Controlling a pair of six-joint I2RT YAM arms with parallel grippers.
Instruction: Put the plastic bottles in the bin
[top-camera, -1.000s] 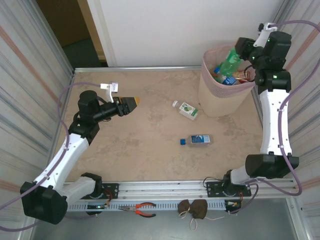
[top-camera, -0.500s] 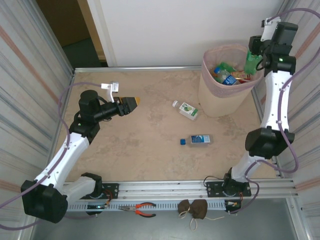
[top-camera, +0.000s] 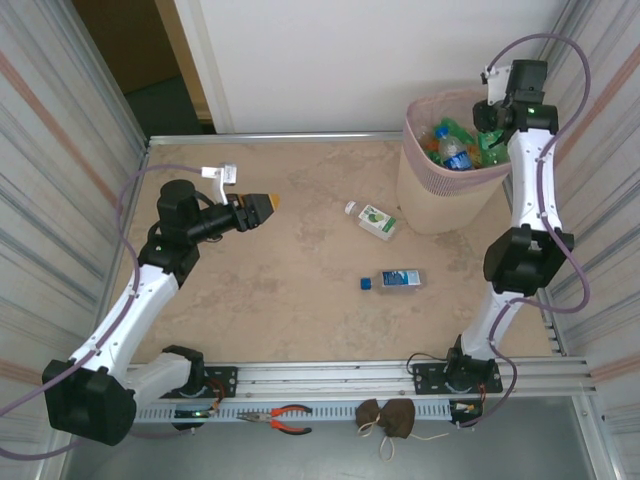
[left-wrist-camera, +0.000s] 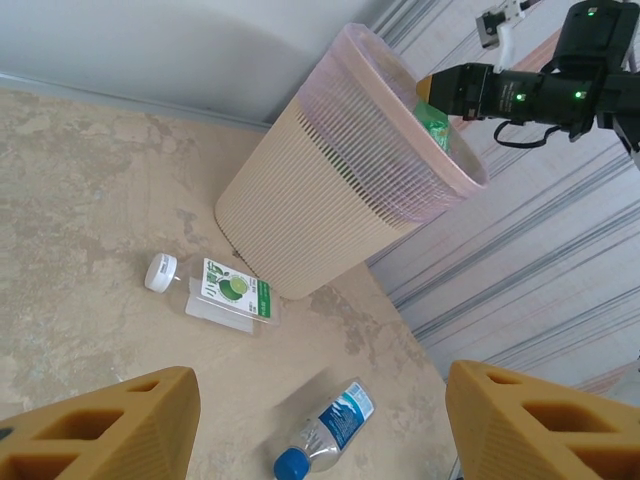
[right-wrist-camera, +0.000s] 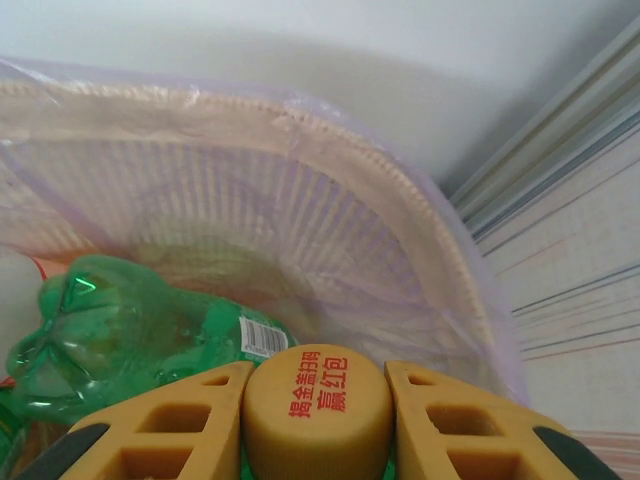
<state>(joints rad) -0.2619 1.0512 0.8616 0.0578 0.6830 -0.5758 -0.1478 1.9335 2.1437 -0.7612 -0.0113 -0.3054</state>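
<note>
Beige tabletop (top-camera: 300, 310), walled. Bin (top-camera: 440, 205), far right, holds several bottles (top-camera: 452, 150). Left gripper (top-camera: 265, 207): jaws apart, empty, mid-left. Right gripper (right-wrist-camera: 318, 395): clamped on orange-capped bottle (right-wrist-camera: 320, 430), probably green, over bin. Two loose bottles (top-camera: 376, 221) (top-camera: 398, 279) lie mid-table.

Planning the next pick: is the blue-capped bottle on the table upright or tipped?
Tipped: the blue-capped bottle lies on its side on the table.

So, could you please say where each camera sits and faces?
Top external: above and behind, looking down at the table; left arm, right arm show.
Left wrist: on the left arm, facing the bin; open left fingers below.
Right wrist: over the bin, looking in; right fingers clamp an orange-capped bottle.
All share the bin.
</note>
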